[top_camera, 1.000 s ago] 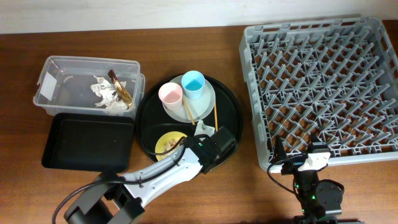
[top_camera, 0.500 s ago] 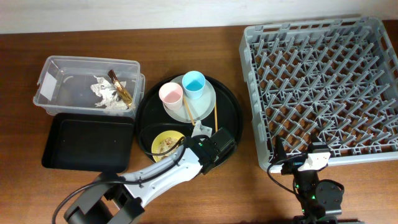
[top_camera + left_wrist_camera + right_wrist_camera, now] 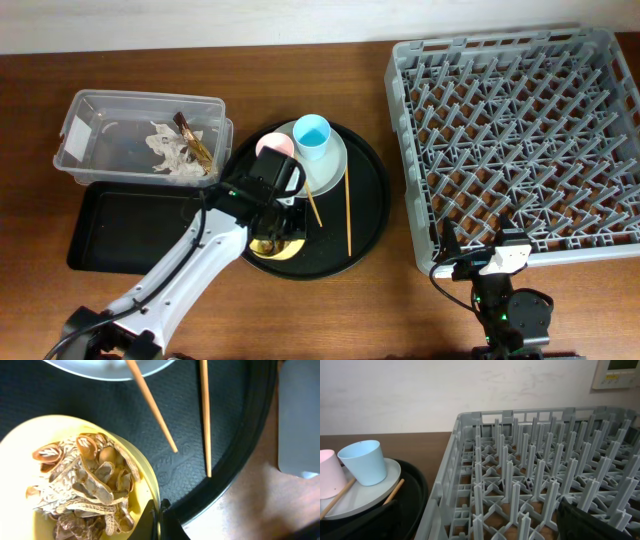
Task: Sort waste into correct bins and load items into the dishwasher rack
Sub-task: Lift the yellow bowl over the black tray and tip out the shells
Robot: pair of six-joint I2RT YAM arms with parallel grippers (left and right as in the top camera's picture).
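My left gripper (image 3: 161,512) is shut on the rim of the yellow bowl (image 3: 17,455), which holds beige-brown food scraps (image 3: 82,487). In the overhead view the gripper (image 3: 285,235) covers most of the bowl (image 3: 272,251) on the round black tray. The pink cup (image 3: 270,144) and light-blue cup (image 3: 311,135) stand on the grey-green plate (image 3: 328,168). Two chopsticks (image 3: 348,212) lie beside it; they also show in the left wrist view (image 3: 204,415). White paper (image 3: 170,155) and the gold wrapper (image 3: 196,145) lie in the clear box (image 3: 90,125). My right gripper (image 3: 480,527) is open at the rack's (image 3: 515,140) near edge.
The shallow black rectangular tray (image 3: 130,228) lies in front of the clear box, left of the round black tray (image 3: 372,190). The rack fills the right side of the table. A wall runs along the back.
My left arm has risen and turned. It now reaches over the yellow bowl and hides part of the pink cup. The right arm has not moved.
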